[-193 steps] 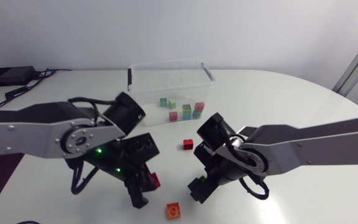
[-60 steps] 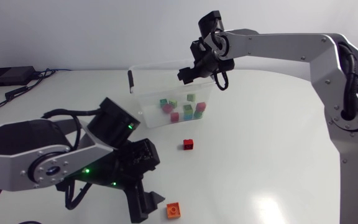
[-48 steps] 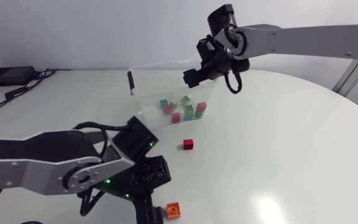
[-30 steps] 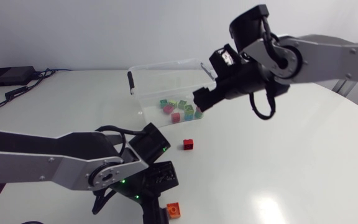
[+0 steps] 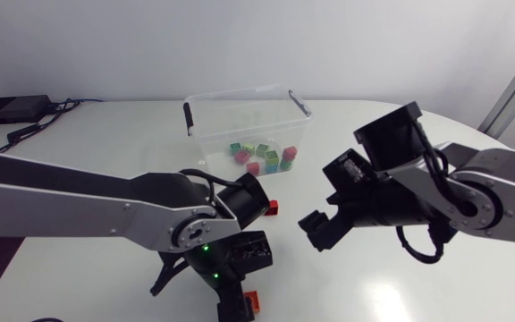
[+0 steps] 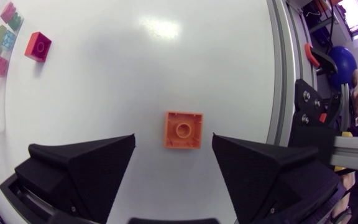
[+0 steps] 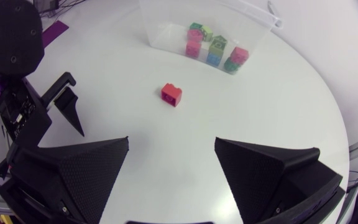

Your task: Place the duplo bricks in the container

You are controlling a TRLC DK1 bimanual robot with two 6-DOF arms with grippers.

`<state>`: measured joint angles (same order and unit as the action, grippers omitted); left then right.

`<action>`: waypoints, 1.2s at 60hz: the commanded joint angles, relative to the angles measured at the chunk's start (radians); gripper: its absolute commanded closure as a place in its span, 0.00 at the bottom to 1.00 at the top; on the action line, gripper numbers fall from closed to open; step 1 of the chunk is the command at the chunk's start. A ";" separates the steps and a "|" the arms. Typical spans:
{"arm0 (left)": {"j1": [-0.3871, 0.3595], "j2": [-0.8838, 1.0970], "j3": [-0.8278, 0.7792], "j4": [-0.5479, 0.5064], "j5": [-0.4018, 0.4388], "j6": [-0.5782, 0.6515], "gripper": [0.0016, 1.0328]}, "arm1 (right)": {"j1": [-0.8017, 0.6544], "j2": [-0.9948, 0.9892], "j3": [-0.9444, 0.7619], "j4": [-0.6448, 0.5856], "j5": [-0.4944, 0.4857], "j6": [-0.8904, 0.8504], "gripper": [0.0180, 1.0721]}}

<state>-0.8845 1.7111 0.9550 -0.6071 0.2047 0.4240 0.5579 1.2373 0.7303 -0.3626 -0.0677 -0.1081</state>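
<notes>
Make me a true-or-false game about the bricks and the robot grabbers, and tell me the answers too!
1. The left gripper is squeezing the orange duplo brick. False: its fingers are open, and the brick lies untouched on the table, in the gap at their tips.
2. The red duplo brick is inside the container. False: it lies on the table, outside the container.
3. Several coloured bricks are in the clear container. True.
4. The right gripper is open and holds nothing. True.
</notes>
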 commanded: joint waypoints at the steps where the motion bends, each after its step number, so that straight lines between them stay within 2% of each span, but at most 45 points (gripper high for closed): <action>1: -0.018 0.059 0.064 -0.056 -0.011 0.018 0.24 | 0.017 0.017 -0.031 0.022 -0.004 0.025 0.05; 6: -0.019 0.105 0.116 -0.125 -0.019 0.022 0.28 | 0.023 0.016 -0.034 0.030 -0.011 0.031 0.05; 15: -0.033 0.151 0.162 -0.155 -0.033 0.019 0.36 | 0.028 0.001 -0.055 0.037 -0.024 0.038 0.05; 24: -0.045 0.220 0.192 -0.175 -0.039 0.012 0.63 | 0.020 -0.004 -0.068 0.045 -0.034 0.030 0.05; 28: -0.054 0.236 0.199 -0.155 -0.041 -0.005 0.79 | 0.016 0.014 -0.066 0.063 -0.034 0.031 0.05; 31: -0.050 0.243 0.208 -0.160 -0.039 -0.004 0.83 | 0.007 0.051 -0.060 0.094 -0.034 0.038 0.05; 43: -0.004 0.111 0.182 -0.151 -0.007 -0.016 0.86 | -0.032 0.261 0.023 0.154 -0.034 0.090 0.05; 44: 0.022 0.053 0.171 -0.157 -0.005 -0.018 0.86 | -0.033 0.307 0.047 0.171 -0.034 0.104 0.05; 59: 0.157 -0.237 0.156 -0.174 -0.005 -0.027 0.86 | 0.020 0.487 0.207 0.188 -0.003 0.165 0.05; 72: 0.326 -0.352 0.179 -0.059 0.009 -0.070 0.86 | 0.080 0.657 0.360 0.165 0.080 0.197 0.07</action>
<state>-0.6106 1.3823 1.1267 -0.6933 0.2012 0.3847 0.6193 1.8275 1.0466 -0.1841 -0.0128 0.0574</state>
